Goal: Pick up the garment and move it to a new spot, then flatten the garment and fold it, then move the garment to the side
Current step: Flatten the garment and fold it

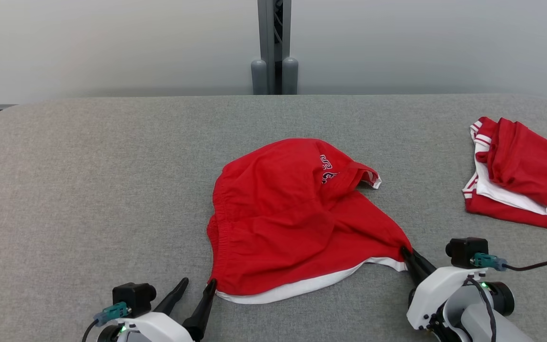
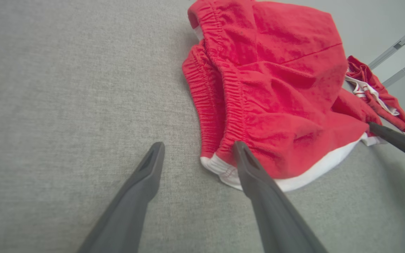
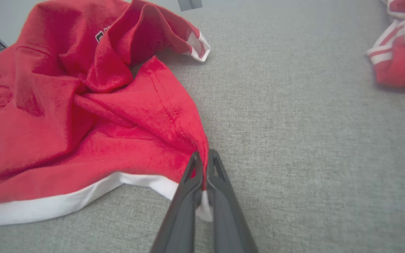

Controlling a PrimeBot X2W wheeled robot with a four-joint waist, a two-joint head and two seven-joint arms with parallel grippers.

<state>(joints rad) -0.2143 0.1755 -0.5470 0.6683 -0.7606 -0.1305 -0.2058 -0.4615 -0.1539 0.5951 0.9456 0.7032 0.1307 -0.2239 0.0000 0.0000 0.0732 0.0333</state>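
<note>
The garment (image 1: 292, 213) is a pair of red shorts with a white hem and an elastic waistband, lying rumpled at the middle of the grey table. My right gripper (image 1: 405, 252) is shut on its near right hem corner; in the right wrist view the cloth (image 3: 93, 116) is pinched between the closed fingers (image 3: 188, 189). My left gripper (image 1: 197, 285) stands open at the near left corner, its right fingertip (image 2: 241, 151) touching the waistband end of the garment (image 2: 276, 98), with nothing between the fingers.
A second red and white garment (image 1: 520, 175) lies folded at the table's right edge. A grey post (image 1: 274, 47) stands behind the table's (image 1: 88, 180) far edge. Bare grey cloth surface spreads to the left of the shorts.
</note>
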